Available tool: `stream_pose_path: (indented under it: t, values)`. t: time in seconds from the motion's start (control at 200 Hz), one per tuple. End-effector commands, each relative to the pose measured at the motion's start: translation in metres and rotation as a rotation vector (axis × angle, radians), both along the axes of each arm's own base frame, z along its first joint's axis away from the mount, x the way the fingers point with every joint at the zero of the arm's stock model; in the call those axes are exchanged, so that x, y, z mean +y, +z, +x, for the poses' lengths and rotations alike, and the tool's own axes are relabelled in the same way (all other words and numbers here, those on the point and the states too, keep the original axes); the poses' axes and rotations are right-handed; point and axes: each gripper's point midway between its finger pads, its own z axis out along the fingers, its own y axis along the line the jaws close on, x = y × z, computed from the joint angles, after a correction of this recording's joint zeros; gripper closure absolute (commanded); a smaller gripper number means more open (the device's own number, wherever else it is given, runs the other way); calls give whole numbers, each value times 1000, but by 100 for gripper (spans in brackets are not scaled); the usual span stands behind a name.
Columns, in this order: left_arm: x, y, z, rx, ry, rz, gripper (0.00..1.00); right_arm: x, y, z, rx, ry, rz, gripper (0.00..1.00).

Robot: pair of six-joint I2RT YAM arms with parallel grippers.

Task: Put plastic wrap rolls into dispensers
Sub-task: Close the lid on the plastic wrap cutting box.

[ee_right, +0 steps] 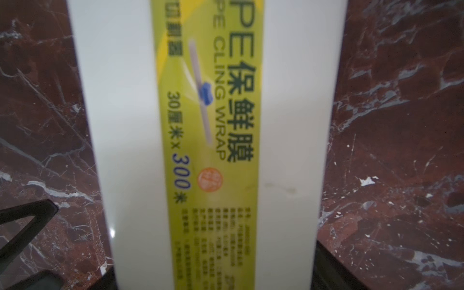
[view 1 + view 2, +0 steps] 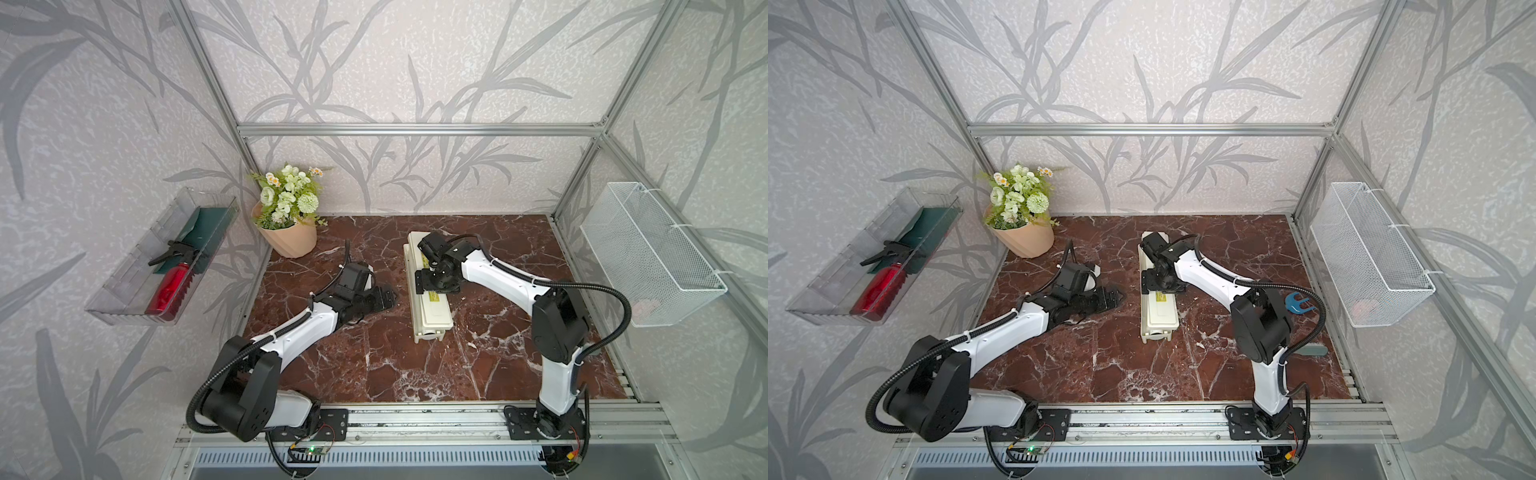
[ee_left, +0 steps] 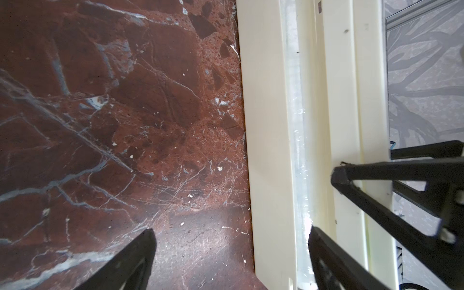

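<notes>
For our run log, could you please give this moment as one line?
left gripper open beside cling-wrap dispenser | right gripper closed on its lid | dispenser on marble table

Table (image 2: 374,365): red-brown marble, white veins. Dispenser (image 2: 432,320): cream; label (image 1: 208,125) yellow-green, dark green and blue print, orange seal. Roll (image 3: 297,125): translucent white. My arms (image 2: 299,332): white shells, black joints. At 11 o'clock, peach pot (image 2: 291,243), white-green flowers (image 2: 286,199). At 9 o'clock, red bottle (image 2: 170,291), black trigger, dark green cloth (image 2: 212,224). At 3 o'clock, white mesh basket (image 2: 648,249). Walls (image 2: 415,62): pale, grey leaf pattern.
</notes>
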Motion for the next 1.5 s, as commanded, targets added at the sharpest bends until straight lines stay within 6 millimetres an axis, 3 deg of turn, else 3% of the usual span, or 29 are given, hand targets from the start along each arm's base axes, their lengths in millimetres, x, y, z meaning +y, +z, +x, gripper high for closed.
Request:
stream_pose_path:
  t: [0.0, 0.155, 0.295, 0.405, 0.53, 0.67, 0.855, 1.28, 1.495]
  values:
    - [-4, -1, 1, 2, -5, -27, 6, 6, -8, -1, 25, -4, 30, 17]
    - [-8, -6, 0, 24, -19, -42, 7, 12, -15, -4, 50, -22, 72, 16]
    - [-11, -8, -2, 35, -30, -65, 13, 13, -15, -7, 58, -22, 83, 13]
    - [-14, -12, -5, 40, -36, -82, 28, 16, -13, -10, 56, -17, 85, 11]
    - [-15, -14, -5, 45, -28, -105, 33, 18, -15, -15, 43, -7, 55, 11]
    - [-16, -15, -6, 45, -26, -112, 33, 17, -15, -19, 29, 1, 34, 11]
    - [-20, -19, -7, 54, -36, -131, 32, 19, -13, -23, 19, 24, 33, 0]
    - [-28, -21, -6, 49, -55, -160, 34, 7, -4, -32, -2, 35, -4, 3]
    - [-29, -21, -4, 47, -54, -158, 34, 12, -2, -36, -18, 51, 14, 8]
